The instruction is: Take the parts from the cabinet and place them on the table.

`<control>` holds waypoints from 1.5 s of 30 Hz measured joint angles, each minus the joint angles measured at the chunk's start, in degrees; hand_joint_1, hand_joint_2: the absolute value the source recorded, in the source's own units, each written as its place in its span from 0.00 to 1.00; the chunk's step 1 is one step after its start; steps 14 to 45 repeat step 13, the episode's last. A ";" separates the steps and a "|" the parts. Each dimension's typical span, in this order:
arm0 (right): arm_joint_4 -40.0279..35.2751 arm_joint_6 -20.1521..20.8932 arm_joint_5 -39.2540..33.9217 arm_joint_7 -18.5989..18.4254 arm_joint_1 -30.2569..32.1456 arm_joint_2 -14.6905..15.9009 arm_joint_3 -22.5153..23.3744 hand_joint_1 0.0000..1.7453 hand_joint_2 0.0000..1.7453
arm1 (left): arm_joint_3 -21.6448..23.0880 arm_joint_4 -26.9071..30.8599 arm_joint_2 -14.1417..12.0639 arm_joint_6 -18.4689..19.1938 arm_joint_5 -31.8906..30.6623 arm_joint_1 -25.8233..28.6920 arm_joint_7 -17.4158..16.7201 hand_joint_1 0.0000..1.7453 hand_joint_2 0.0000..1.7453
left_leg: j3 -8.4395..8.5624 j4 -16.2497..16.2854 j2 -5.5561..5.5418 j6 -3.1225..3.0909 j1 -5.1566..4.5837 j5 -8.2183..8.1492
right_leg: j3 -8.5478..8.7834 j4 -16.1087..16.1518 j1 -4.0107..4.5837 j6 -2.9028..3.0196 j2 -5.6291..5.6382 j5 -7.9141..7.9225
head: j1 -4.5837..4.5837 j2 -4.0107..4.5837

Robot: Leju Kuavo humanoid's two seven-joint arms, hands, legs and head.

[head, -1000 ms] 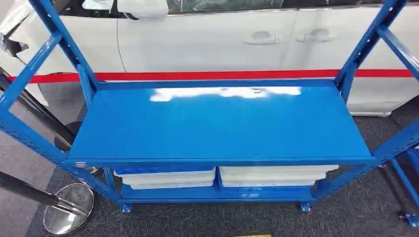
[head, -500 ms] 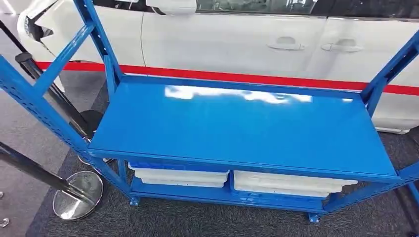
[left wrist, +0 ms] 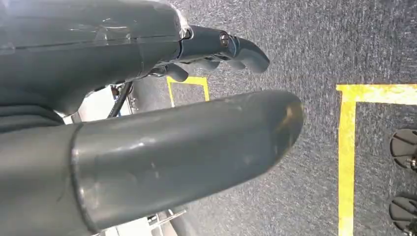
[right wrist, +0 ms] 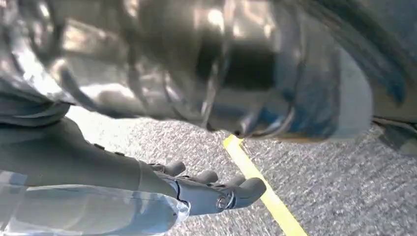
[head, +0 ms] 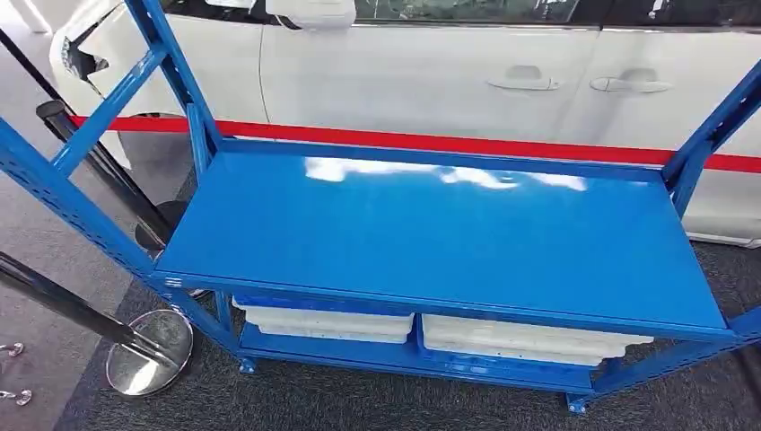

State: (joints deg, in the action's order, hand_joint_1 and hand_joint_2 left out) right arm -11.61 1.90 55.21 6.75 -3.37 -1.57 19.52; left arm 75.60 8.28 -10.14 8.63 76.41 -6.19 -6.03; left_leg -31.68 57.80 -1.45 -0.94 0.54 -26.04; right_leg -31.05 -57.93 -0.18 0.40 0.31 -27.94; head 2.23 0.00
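**Blue cabinet ahead, both hands empty at your sides**

From the left: a chrome stanchion base with dark slanted posts stands on the carpet just beside the cabinet's near-left leg. The blue cabinet fills the middle, its top shelf bare and shiny. On the bottom shelf sit two white trays, the left tray and the right tray, side by side; you cannot tell what parts they hold. Behind stands a white car, with a red belt stretched in front of it.

Your left hand hangs over grey carpet, fingers loosely apart, holding nothing. Your right hand likewise.

Since half a second ago the whole view has shifted slightly; the camera moved, not the cabinet.
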 joint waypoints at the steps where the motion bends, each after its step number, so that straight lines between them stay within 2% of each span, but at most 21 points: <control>1: 0.00 -0.09 -0.24 -0.28 0.00 0.00 0.02 0.00 0.00 | 0.00 0.00 0.00 0.00 0.00 0.01 0.00 0.00 0.00 | 0.00 -0.03 -0.01 0.08 0.01 0.02 | -0.01 -0.03 0.01 0.00 0.00 0.00 | -0.02 0.00; 3: 0.00 -0.22 -0.46 -0.46 0.02 0.00 0.07 0.00 0.00 | 0.00 0.00 0.00 0.00 -0.13 0.00 0.04 0.00 0.00 | 0.00 -0.06 0.00 0.11 0.01 0.02 | -0.02 -0.05 0.02 0.01 0.00 -0.01 | 0.00 0.00; 5: 0.00 -0.17 -0.48 -0.55 0.01 0.00 0.11 0.00 0.00 | 0.00 0.00 0.00 0.00 -0.13 -0.02 0.13 0.00 0.00 | 0.00 -0.07 0.00 0.51 0.03 0.01 | -0.01 -0.06 0.01 0.05 0.01 -0.03 | 0.00 0.00; 45: 0.00 0.11 -0.76 -0.70 -0.05 0.00 0.46 0.00 0.00 | 0.00 0.00 0.00 0.00 0.04 -0.01 0.52 0.00 0.00 | 0.01 0.05 0.00 0.50 -0.03 0.01 | 0.01 -0.06 -0.07 0.03 0.00 -0.02 | 0.00 0.00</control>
